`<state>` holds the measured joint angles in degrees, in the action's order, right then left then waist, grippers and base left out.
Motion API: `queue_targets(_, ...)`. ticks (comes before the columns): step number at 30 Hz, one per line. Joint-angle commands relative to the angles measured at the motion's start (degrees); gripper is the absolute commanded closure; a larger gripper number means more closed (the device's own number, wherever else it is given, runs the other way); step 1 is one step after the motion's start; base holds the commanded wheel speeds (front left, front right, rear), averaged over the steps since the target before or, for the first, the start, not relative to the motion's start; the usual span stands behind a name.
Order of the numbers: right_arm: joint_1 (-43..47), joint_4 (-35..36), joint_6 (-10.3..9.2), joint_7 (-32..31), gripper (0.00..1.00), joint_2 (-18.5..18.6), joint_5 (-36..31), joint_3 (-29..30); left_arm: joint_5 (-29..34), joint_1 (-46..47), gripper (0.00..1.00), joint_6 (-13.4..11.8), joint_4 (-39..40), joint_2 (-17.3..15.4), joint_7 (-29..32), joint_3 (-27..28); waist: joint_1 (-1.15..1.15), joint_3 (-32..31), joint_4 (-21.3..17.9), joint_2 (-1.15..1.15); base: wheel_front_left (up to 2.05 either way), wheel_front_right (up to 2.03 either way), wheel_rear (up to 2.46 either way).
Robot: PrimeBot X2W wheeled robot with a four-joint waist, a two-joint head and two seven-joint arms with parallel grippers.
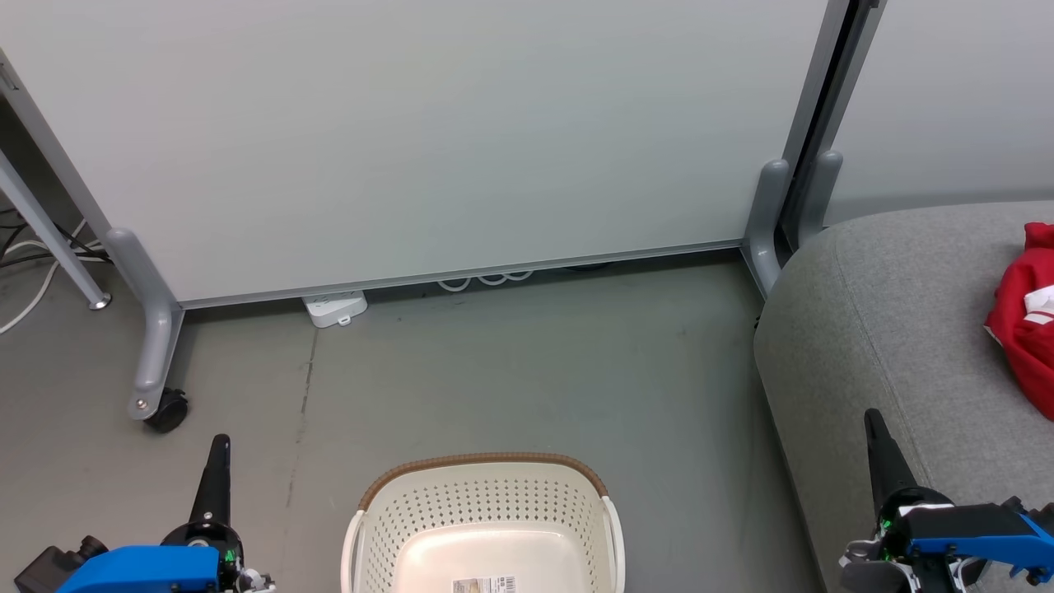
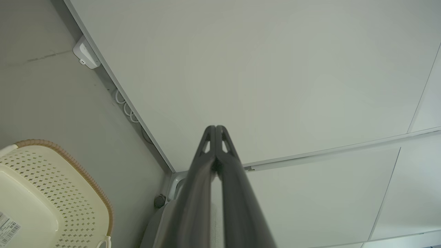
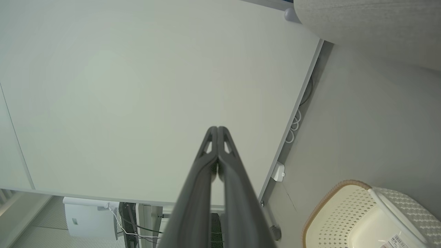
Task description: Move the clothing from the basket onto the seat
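You look all but done: the basket [image 1: 486, 502], bottom centre of the head view, shows a bare inside as far as it is visible, and the clothing [image 1: 1025, 329] lies on the seat [image 1: 873, 329] at the right edge. The left gripper [image 1: 219, 446] and right gripper [image 1: 873, 422] each have fingers pressed together, holding nothing.

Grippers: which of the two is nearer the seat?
The right gripper, seen against the seat; the left gripper lies beyond the basket, over floor.
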<state>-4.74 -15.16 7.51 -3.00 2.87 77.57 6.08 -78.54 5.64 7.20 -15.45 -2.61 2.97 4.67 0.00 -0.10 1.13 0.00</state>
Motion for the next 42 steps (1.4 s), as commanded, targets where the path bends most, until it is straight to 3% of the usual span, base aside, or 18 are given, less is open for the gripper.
queue_targets(1, -1.3, 0.6, -0.03, -0.3, 1.00, 0.0, 1.3, 0.1, -1.1, 0.9, 1.00, 0.2, 0.6, -0.4, 0.4, 0.4, 0.00, 0.0, 0.0, 0.00, 0.00, 0.00, 0.00)
queue_targets(32, -1.8, 1.3, -0.03, -3.7, 1.00, 0.0, 14.9, 0.5, -13.9, 0.9, 1.00, 0.4, 1.5, -0.4, 3.7, 2.1, 0.00, 0.3, -1.1, 0.00, 0.00, 0.00, 0.00)
queue_targets(42, -1.8, 1.3, -0.03, -3.7, 1.00, 0.0, 14.9, 0.5, -14.0, 0.9, 1.00, 0.5, 1.5, -0.4, 3.8, 2.0, 0.00, 0.3, -1.1, 0.00, 0.00, 0.00, 0.00)
